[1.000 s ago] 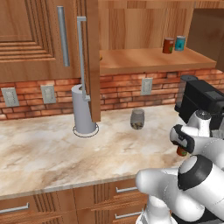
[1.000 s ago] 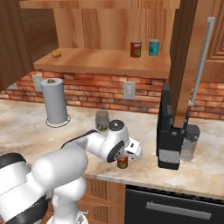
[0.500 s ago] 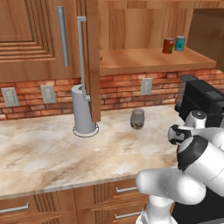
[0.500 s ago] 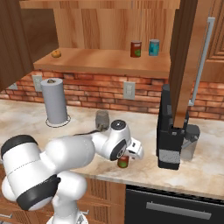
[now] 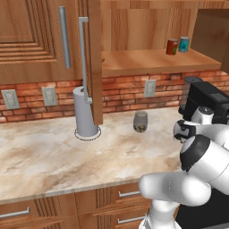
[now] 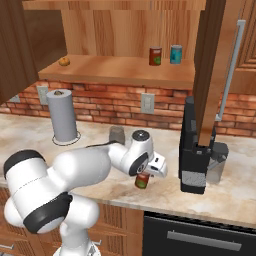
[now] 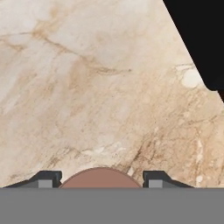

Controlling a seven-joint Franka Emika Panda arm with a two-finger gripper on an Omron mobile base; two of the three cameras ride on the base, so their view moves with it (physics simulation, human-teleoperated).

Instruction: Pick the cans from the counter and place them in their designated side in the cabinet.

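In the right base view my white wrist hides my gripper (image 6: pixel 146 176), low and centre, clamped on a short red cylindrical can (image 6: pixel 142 181) tilted just off the beige marbled counter (image 6: pixel 235 192). Its twin (image 6: pixel 155 56) stands on the wooden cabinet shelf (image 6: pixel 115 69), upper centre.

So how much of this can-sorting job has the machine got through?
About half, it seems. One red can already stands on the cabinet shelf beside a teal can. The second red can is just off the counter, and the gripper sits over it with a finger on each side. Lifting it higher and shelving it remain.
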